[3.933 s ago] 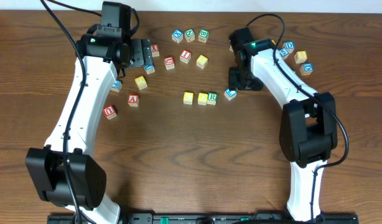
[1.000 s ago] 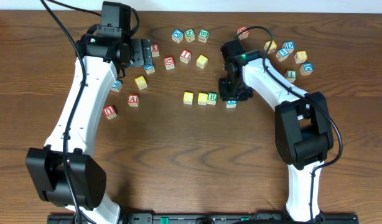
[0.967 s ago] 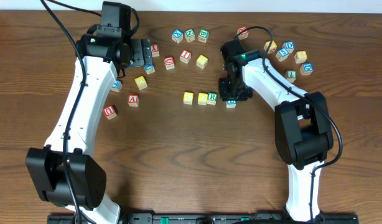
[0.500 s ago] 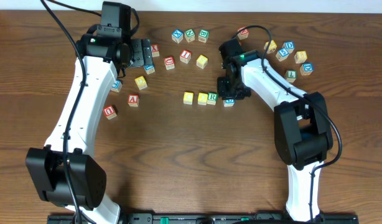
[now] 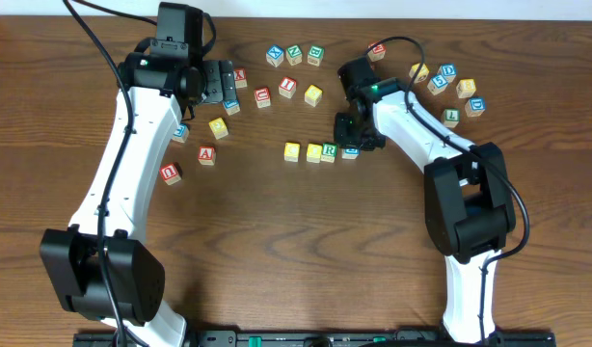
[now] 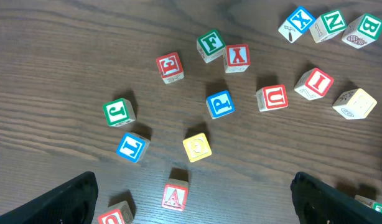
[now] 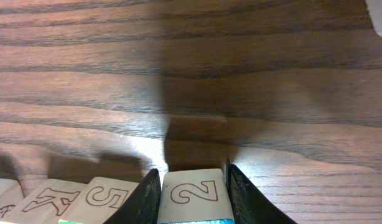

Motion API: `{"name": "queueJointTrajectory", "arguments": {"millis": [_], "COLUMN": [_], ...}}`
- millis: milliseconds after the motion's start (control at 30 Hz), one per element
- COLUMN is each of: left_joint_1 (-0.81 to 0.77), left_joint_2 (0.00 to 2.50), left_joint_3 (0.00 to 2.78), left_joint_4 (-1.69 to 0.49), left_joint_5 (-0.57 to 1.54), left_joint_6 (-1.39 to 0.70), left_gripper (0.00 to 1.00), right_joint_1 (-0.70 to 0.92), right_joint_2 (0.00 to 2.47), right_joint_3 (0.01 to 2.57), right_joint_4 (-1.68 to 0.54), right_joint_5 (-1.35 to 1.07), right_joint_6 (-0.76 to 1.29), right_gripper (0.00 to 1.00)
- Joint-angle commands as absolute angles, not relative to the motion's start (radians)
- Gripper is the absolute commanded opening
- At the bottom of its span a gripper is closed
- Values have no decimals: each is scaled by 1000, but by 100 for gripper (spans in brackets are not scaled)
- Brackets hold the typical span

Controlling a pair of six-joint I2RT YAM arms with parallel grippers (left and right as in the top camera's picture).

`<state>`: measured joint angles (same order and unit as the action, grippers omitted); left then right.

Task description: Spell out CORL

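Observation:
A row of cubes lies mid-table: two yellow-topped cubes [image 5: 292, 151] [image 5: 313, 152], then the green R cube [image 5: 329, 151]. Right beside the R sits the blue L cube [image 5: 350, 151], and my right gripper [image 5: 353, 145] is shut on it. In the right wrist view this cube [image 7: 194, 190] shows a side face with a "2", clamped between both fingers [image 7: 147, 199]. The row's neighbouring cube [image 7: 104, 199] touches or nearly touches it on the left. My left gripper [image 5: 211, 82] hovers open over the back left, holding nothing.
Loose cubes lie around: X, N, B [image 5: 294, 53] at the back, red U and I [image 5: 287, 87] with a yellow one [image 5: 313, 94], and a cluster at back right [image 5: 448, 70]. Under the left gripper [image 6: 197, 205] lie red A [image 6: 174, 196], another blue L [image 6: 130, 147] and green J [image 6: 119, 112].
My right gripper has slid the blue L cube left and slightly back, bringing it up against the R cube at the row's end. The left arm has not moved.

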<state>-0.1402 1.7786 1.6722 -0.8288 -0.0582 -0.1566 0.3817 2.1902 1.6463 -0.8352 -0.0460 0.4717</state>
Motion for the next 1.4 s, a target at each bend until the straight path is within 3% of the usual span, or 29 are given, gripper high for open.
{"name": "queueJointTrajectory", "arguments": {"millis": [0, 867, 1167, 1367], "left_joint_1": [-141, -141, -141, -141], "left_joint_2": [1793, 1793, 1793, 1793], "left_joint_3": [1672, 1672, 1672, 1672], "left_joint_4": [-830, -830, -830, -830], "left_joint_5": [-61, -61, -61, -61], "left_joint_6": [-154, -154, -154, -154], "left_gripper": [98, 98, 97, 98], "right_joint_1": [409, 430, 403, 390], "right_joint_2": [2149, 2149, 2089, 1996], "right_joint_3": [1643, 1656, 1759, 1761], "right_joint_4": [-830, -763, -876, -998], "right_joint_5": [-28, 19, 20, 19], "right_joint_6": [513, 527, 486, 427], "right_gripper": [29, 45, 46, 52]}}
